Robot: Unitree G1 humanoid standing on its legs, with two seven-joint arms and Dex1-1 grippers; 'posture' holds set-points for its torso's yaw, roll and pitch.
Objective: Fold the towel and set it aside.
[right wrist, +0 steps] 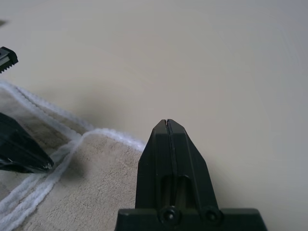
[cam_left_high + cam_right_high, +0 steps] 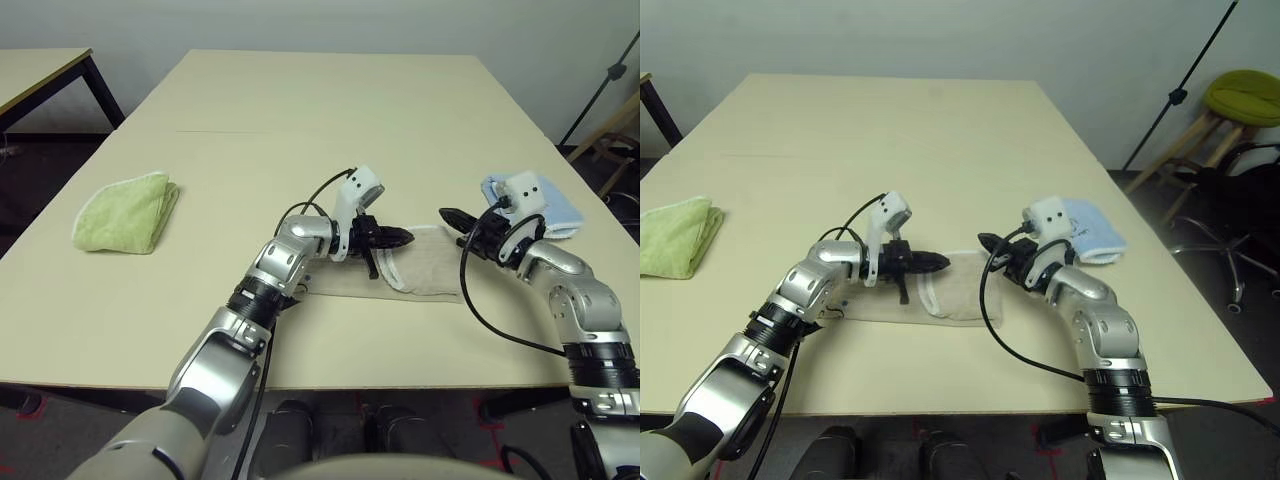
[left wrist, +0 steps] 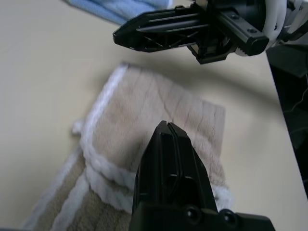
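The beige towel (image 2: 425, 265) with white corded edging lies as a long flat strip with only its right end folded over, near the table's front edge, between my two arms. My left gripper (image 2: 404, 238) hovers over its left half, pointing right, with its fingers shut and nothing between them. In the left wrist view the towel (image 3: 163, 108) lies just beyond the shut left gripper (image 3: 166, 126). My right gripper (image 2: 447, 214) points left just past the towel's far right corner, also shut and empty. The right wrist view has the towel's corded corner (image 1: 103, 137) beside the right gripper (image 1: 167, 122).
A folded yellow-green towel (image 2: 125, 212) lies at the table's left. A small light-blue towel (image 2: 565, 205) sits behind my right wrist near the right edge. A second table (image 2: 40, 70) stands at far left, and a stool (image 2: 1240, 100) off to the right.
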